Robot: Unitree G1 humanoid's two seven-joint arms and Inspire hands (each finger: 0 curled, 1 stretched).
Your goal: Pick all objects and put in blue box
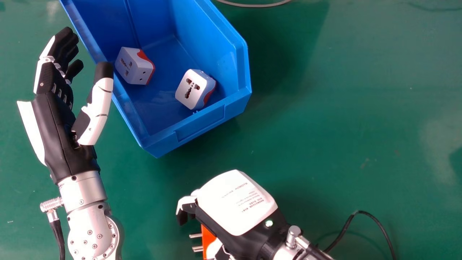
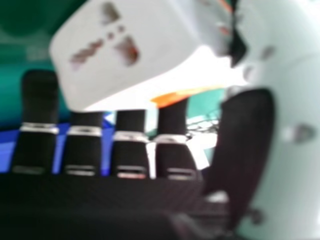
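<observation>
Beside the left rim of the blue box (image 1: 200, 122), my left hand (image 1: 57, 133) stands open, its fingers relaxed and its thumb near the rim. My right hand (image 1: 236, 202), back up, is below and right of the box at the bottom edge, curled round an orange and white plug adapter (image 1: 208, 236) whose metal pins stick out to the left. In the right hand view that adapter (image 2: 125, 50) lies against the fingers of my right hand (image 2: 131, 150), its slotted white face visible. Two white and red adapters, one left (image 1: 131, 66) and one right (image 1: 193, 90), lie inside the box.
A green table surface (image 1: 343, 126) extends to the right of the box. A thin black cable (image 1: 375, 221) curves across the lower right, near my right wrist. A grey cable (image 1: 252, 5) loops behind the box at the top edge.
</observation>
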